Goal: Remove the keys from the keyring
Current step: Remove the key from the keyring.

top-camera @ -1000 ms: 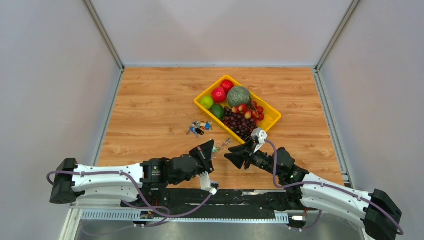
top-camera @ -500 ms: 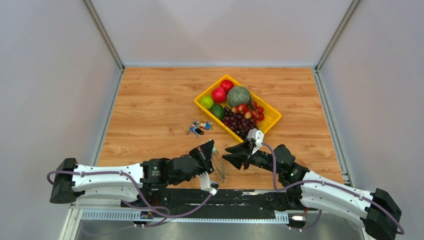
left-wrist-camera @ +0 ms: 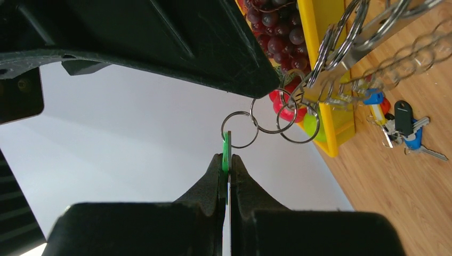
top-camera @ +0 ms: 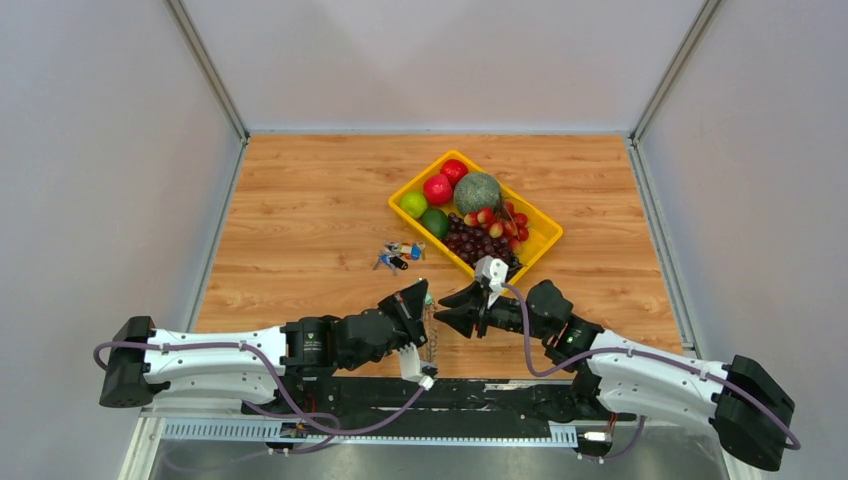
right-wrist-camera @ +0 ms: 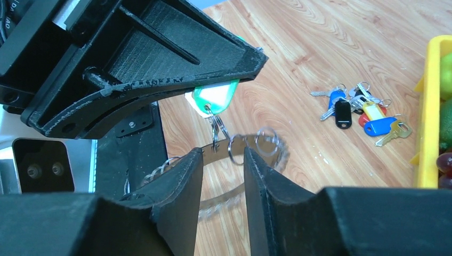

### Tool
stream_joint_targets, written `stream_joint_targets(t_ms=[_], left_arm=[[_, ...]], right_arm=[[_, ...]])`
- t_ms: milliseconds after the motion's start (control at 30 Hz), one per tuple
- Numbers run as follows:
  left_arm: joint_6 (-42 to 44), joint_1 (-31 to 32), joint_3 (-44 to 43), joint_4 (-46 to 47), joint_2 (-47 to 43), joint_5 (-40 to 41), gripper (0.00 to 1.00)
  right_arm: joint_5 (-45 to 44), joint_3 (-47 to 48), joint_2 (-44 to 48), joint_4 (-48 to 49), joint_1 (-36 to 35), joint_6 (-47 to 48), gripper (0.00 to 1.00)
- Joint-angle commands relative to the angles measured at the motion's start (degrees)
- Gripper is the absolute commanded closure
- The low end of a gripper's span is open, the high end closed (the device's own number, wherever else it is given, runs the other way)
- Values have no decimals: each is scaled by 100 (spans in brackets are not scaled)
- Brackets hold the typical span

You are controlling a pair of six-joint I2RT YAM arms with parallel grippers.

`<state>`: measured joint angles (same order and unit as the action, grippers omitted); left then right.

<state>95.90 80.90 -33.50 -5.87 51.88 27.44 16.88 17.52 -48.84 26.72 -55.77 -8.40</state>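
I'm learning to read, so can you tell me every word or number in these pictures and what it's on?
Nothing can be read whole.
Lettering on the left arm, right wrist view: cut off by the picture's edge and blurred, unreadable.
Small green mark on the same arm, top view: too small to read.
Green tag: no writing shows.
Coloured key tags: no writing shows.

From the right wrist, the keyring is a blurred arc partly behind the right tool [right-wrist-camera: 223, 153]. From the left wrist, the keyring [left-wrist-camera: 373, 45] runs off the top edge; the left tool [left-wrist-camera: 226, 160] hides most of the green tag [left-wrist-camera: 226, 143].
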Motion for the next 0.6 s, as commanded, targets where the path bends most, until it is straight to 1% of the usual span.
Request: stream_joint_targets(t_ms=[0,100,167,300,400,467,567], left_arm=[[-18,6,-224,172,-49,33,100],[-24,4,-225,165,-40,28,100],[-27,9,-226,167,-38,21,100],[-25,13,-226,177,-34,20,100],[-27,13,-219,182,-50,27,100],[-35,13,-219,184,-59,29,100],[-40,14,-220,183,-55,34,100]], right_arm=[[166,283,-172,507,-119,185,63],[165,310,-298,667,-178,207,63],[163,381,-453,746,-195,208,65],[115,452,-700,835,-217,193,77],[96,438,-774,888,-211,166,87],[85,400,-754,909,-220,120,100],[80,327,-682,918,-215,89,100]])
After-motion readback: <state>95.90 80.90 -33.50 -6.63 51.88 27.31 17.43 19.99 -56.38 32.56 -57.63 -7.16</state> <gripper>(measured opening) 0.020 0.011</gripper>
